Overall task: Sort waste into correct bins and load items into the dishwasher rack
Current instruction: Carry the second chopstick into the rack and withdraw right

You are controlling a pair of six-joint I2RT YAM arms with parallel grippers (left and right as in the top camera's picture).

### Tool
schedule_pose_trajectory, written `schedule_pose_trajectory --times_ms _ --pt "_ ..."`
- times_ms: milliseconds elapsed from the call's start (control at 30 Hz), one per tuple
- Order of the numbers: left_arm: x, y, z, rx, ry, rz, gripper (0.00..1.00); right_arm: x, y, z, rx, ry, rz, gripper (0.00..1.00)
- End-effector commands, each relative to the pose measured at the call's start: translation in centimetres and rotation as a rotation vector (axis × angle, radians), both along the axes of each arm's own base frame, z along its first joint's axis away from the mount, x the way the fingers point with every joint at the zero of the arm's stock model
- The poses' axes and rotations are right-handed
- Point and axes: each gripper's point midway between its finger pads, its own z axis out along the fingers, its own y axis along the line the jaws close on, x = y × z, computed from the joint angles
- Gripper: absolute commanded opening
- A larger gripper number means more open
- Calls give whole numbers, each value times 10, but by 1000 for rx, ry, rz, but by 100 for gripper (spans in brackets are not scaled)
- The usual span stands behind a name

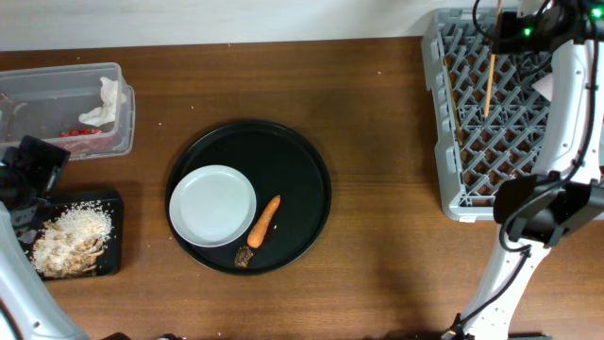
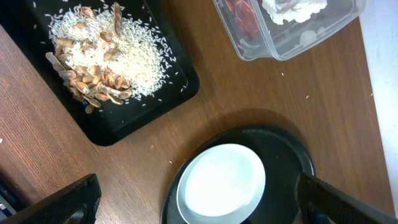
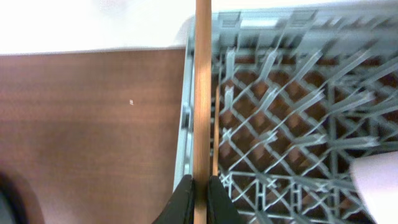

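Observation:
A white plate (image 1: pixel 212 205), an orange carrot (image 1: pixel 264 221) and a small dark scrap (image 1: pixel 244 257) lie on the round black tray (image 1: pixel 302 161). The clear tub (image 1: pixel 118 113) holds white tissue (image 1: pixel 106 102) and a red wrapper (image 1: pixel 80 133). The black rectangular tray (image 1: pixel 111 203) holds rice and beige scraps (image 1: pixel 71 241). My left gripper (image 1: pixel 28 179) is open and empty between tub and tray; in its wrist view (image 2: pixel 198 202) the plate shows between the fingers. My right gripper (image 1: pixel 510 28) is shut on a wooden chopstick (image 3: pixel 201 93) over the grey rack (image 1: pixel 453 203). Cup and bowl are not clearly visible.
A second chopstick (image 3: pixel 216 130) lies in the rack by its left wall (image 3: pixel 186 124). A pale object (image 3: pixel 379 180) sits in the rack, mostly hidden by my right arm (image 1: pixel 566 113). Bare wood table lies between the round tray and the rack.

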Motion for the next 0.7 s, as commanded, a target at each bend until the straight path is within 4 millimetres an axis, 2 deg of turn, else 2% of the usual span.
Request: schedule_pose_trajectory --times_ms 0,100,167,233,267,333,400,433,467,500,533,567,600,667 --pt "-3 -1 3 2 -10 11 99 14 6 -46 41 36 61 8" --pt "-3 -1 3 2 -10 11 99 20 16 -74 50 54 80 11" --pt "-3 -1 3 2 -10 11 99 20 30 -92 62 80 105 15" --pt "-3 -1 3 2 -10 11 99 20 37 -95 66 90 114 21" --pt "-3 -1 3 2 -10 11 99 19 41 -95 76 96 107 27" --pt "-3 -1 3 2 -10 11 99 16 61 -84 187 108 92 39" --pt "-3 -1 3 2 -10 11 99 7 93 -63 322 107 153 44" --pt "-3 -1 3 2 -10 11 99 -7 126 -47 417 144 183 47" --pt "-3 -1 3 2 -10 11 99 -17 144 -45 433 191 187 53" --pt "-3 -1 3 2 -10 11 99 -24 158 -46 439 226 197 55" --pt "-3 -1 3 2 -10 11 99 -40 186 -55 419 316 199 65" --pt "-3 -1 3 2 -10 11 99 -52 204 -69 346 395 154 98" --pt "-3 -1 3 2 -10 11 99 -57 216 -77 300 428 125 99" --pt "-3 -1 3 2 -10 11 99 -70 257 -84 208 449 158 98"
